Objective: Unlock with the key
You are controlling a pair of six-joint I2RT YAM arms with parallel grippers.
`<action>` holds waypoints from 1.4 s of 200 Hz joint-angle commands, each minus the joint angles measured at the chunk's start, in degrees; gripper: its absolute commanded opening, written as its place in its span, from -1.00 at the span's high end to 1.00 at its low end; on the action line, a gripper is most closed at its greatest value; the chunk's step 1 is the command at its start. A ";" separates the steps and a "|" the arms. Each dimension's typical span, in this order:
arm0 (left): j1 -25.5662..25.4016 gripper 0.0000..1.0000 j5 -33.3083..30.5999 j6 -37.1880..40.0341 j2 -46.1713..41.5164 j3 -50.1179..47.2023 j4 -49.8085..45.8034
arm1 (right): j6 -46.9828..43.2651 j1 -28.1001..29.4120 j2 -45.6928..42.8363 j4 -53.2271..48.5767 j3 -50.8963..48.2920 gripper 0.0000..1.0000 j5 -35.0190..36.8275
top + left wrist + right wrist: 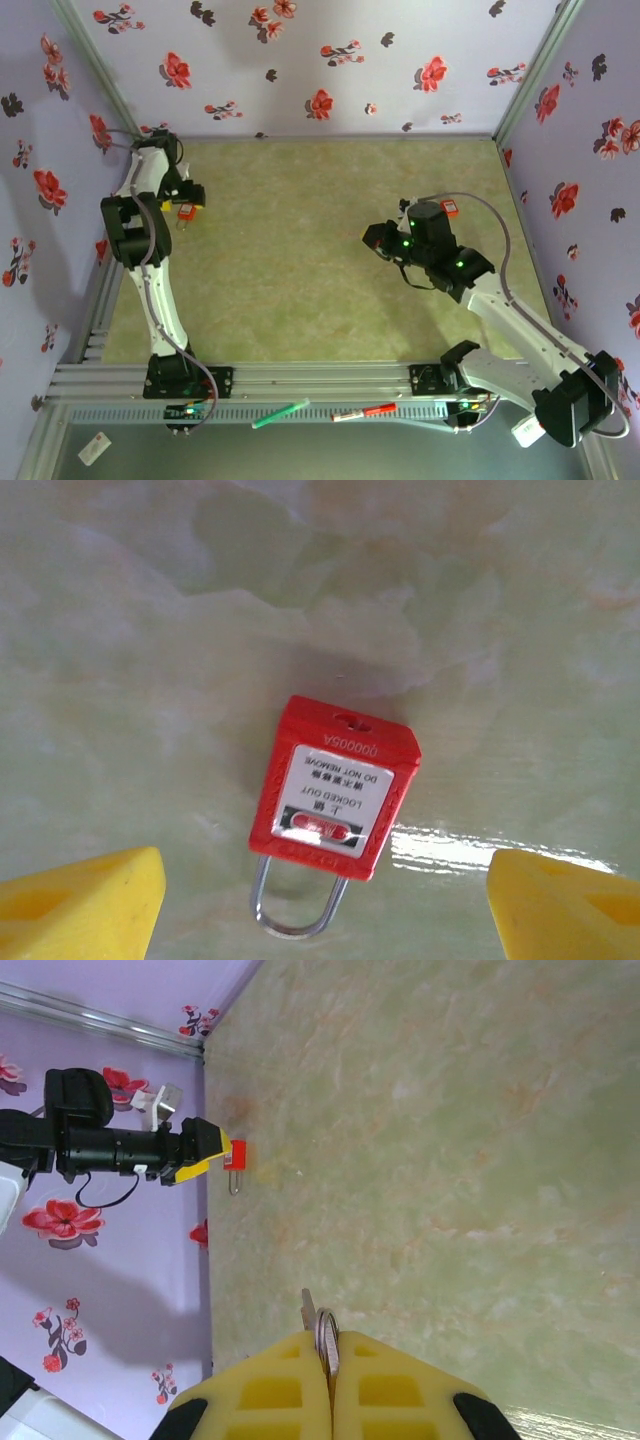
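Observation:
A red padlock (335,785) with a white "LOCKED OUT" label lies flat on the green tabletop, its steel shackle (300,905) pointing toward my left wrist. My left gripper (325,890) hovers over it, open, one yellow finger (80,905) on each side and neither touching the lock. In the top view this gripper (190,205) and the padlock (186,212) sit near the far-left wall. My right gripper (330,1360) is shut on the key (308,1310) and its ring, held above the table around mid-right (375,240). The padlock (236,1153) is far off to its left.
Floral purple walls (60,120) close the table in on the left, back and right; the padlock lies close to the left wall. A green marker (280,414) and a red marker (363,411) lie on the near rail between the arm bases.

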 commanded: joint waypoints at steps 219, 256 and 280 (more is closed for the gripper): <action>0.59 0.37 -0.59 2.66 3.98 -0.62 2.46 | 0.58 -0.43 -1.73 -0.46 -1.90 1.00 -0.09; -1.36 0.63 2.78 2.74 -4.19 -8.11 8.40 | -1.02 -1.91 -1.81 -2.23 -1.44 1.00 -0.49; -4.69 0.66 6.33 5.22 -13.60 -16.12 15.18 | -3.08 -4.40 -1.13 -5.25 0.59 1.00 -2.41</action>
